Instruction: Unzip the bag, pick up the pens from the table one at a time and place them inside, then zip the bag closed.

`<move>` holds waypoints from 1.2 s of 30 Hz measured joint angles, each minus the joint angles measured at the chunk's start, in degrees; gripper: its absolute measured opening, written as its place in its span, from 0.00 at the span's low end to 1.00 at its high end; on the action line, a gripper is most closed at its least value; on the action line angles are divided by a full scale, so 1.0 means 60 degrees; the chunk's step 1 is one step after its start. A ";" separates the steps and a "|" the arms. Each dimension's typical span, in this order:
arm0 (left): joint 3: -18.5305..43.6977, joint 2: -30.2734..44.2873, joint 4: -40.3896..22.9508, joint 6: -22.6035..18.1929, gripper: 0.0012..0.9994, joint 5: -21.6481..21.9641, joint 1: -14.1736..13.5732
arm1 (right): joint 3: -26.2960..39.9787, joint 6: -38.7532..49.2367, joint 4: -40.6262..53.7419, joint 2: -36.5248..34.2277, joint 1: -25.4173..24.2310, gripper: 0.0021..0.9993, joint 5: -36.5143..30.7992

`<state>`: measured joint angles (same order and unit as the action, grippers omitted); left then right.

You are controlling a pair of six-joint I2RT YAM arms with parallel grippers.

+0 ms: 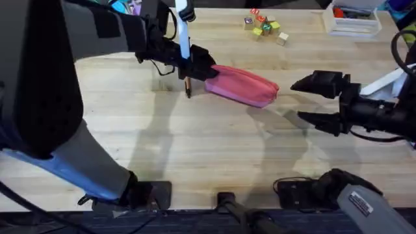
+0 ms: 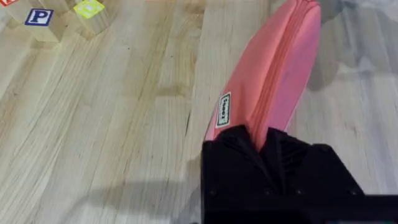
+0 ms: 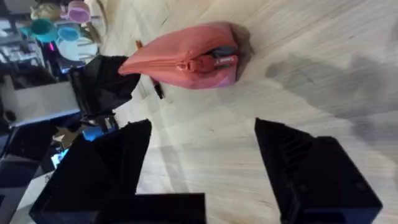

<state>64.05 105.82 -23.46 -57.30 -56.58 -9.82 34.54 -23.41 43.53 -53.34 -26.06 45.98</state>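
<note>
Overhead: bag (image 1: 242, 85) lying lengthwise across the table (image 1: 195, 143), its left end clamped by the left gripper (image 1: 198, 67), pen (image 1: 188, 86) just beside that end. Left wrist: fingers (image 2: 233, 155) pinching fabric beside the zipper line. Right wrist: right gripper (image 3: 202, 146) spread wide and empty, facing the zipper pull (image 3: 221, 60) at the bag's near end, so likely next to reach it.

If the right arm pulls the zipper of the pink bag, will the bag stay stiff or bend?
The bag is probably floppy: it looks like soft fabric and sags on the table. It may slide or stretch unless anchored; the left gripper pinches one end, which should help.
</note>
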 joint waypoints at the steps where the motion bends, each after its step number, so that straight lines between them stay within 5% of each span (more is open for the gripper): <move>1: 0.0000 0.0000 0.0000 0.0000 0.04 0.0000 0.0000 | -0.0002 -0.0071 0.0000 0.0000 0.0000 1.00 -0.0092; 14: 0.0000 0.0000 0.0000 0.0000 0.04 0.0000 0.0000 | 0.0000 -0.0314 -0.0038 -0.0054 0.0000 1.00 -0.0526; 28: 0.0000 0.0000 -0.0015 0.0000 0.04 0.0000 0.0000 | -0.0002 -0.0353 -0.1241 -0.1606 0.0013 1.00 -0.0338; 36: 0.0000 0.0000 -0.0018 0.0000 0.04 0.0000 0.0000 | -0.0001 -0.0602 -0.2152 -0.1650 0.0712 1.00 -0.0374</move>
<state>64.05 105.82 -23.57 -57.30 -56.58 -9.82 34.54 -27.03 30.62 -63.24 -21.79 43.74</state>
